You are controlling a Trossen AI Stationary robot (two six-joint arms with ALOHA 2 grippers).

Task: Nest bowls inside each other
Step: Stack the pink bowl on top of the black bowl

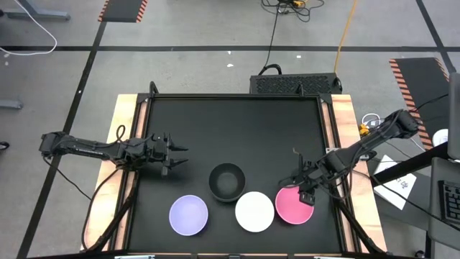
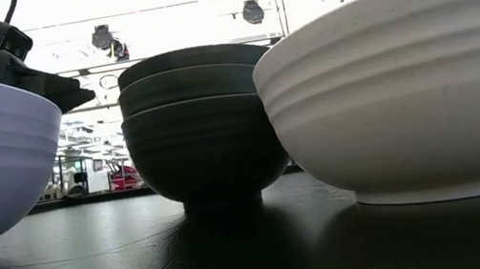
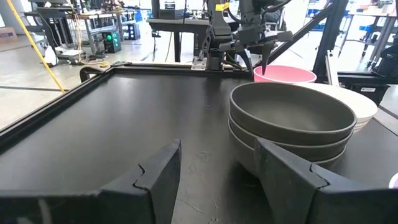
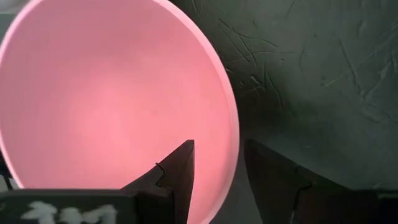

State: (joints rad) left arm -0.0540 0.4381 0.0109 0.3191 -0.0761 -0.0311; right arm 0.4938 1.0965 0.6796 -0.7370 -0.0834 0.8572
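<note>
Bowls crowd the table's [image 1: 237,122] near edge: lavender [image 1: 188,215], black stack [image 1: 226,180], white [image 1: 254,211], pink [image 1: 294,204]; far half open.

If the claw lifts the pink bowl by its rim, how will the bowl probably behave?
The pink bowl looks thin-walled and smooth, so it is probably light and stiff, though perhaps slippery in a rim pinch. The right claw is open, straddling that rim. Held by one edge, the bowl may tilt. Its round shape suggests it would slide rather than tip if pushed.
</note>
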